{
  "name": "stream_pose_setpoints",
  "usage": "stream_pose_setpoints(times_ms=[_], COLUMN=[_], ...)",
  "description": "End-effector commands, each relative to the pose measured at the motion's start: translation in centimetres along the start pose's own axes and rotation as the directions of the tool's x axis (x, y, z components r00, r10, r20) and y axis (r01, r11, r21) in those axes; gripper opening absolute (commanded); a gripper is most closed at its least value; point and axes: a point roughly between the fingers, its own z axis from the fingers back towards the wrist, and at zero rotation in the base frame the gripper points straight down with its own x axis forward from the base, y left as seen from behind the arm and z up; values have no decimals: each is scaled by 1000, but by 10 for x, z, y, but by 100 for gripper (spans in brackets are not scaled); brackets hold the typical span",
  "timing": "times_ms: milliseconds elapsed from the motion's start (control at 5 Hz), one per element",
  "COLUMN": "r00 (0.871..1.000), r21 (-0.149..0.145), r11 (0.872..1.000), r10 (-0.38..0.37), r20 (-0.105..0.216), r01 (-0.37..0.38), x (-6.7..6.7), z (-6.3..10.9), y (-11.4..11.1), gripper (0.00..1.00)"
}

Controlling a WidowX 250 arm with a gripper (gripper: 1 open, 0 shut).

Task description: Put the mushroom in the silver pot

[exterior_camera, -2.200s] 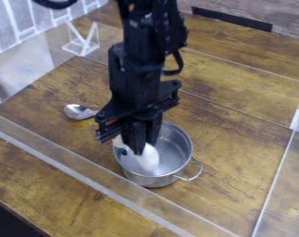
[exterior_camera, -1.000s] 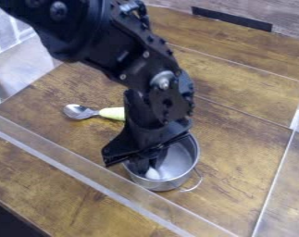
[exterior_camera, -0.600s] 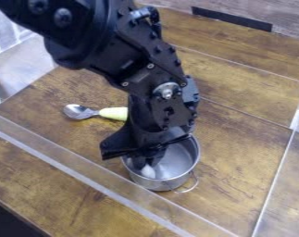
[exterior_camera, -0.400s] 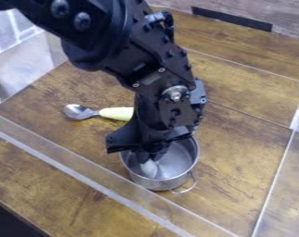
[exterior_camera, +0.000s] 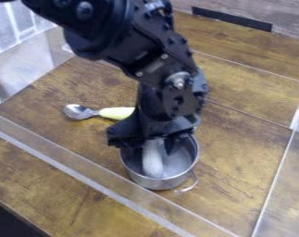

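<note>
One mushroom (exterior_camera: 152, 162) inside one silver pot (exterior_camera: 177, 176), gripper (exterior_camera: 155, 148) right at its opening, one spoon (exterior_camera: 78, 111) nearby.

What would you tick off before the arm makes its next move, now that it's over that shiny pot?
1. Mushroom inside the silver pot: ok, a pale shape lies within the rim.
2. Gripper has let go: cannot tell; its fingers are blurred over the pot.
3. Pot upright on the wooden table: ok.
4. Spoon and yellow-green item apart from the pot: ok, both lie to its left.
5. Gripper out of the pot: not ok, it hangs right at the opening.
</note>
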Motion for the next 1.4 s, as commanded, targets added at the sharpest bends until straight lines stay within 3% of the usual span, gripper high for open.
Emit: stream_pose_setpoints(times_ms=[0,200,400,600,800,1200], r00=[999,990,966,935,926,913], r21=[-81,-57,-34,-9,-15,-4], r11=[997,989,966,935,926,914], r10=[21,141,257,355,376,405], r20=[31,18,7,-1,-30,-52], r01=[-18,-139,-256,-355,-376,-406], x=[28,41,48,54,60,59], z=[25,40,49,53,50,42], y=[1,-3,-8,-12,-13,-19], gripper=[100,100,100,100,100,100])
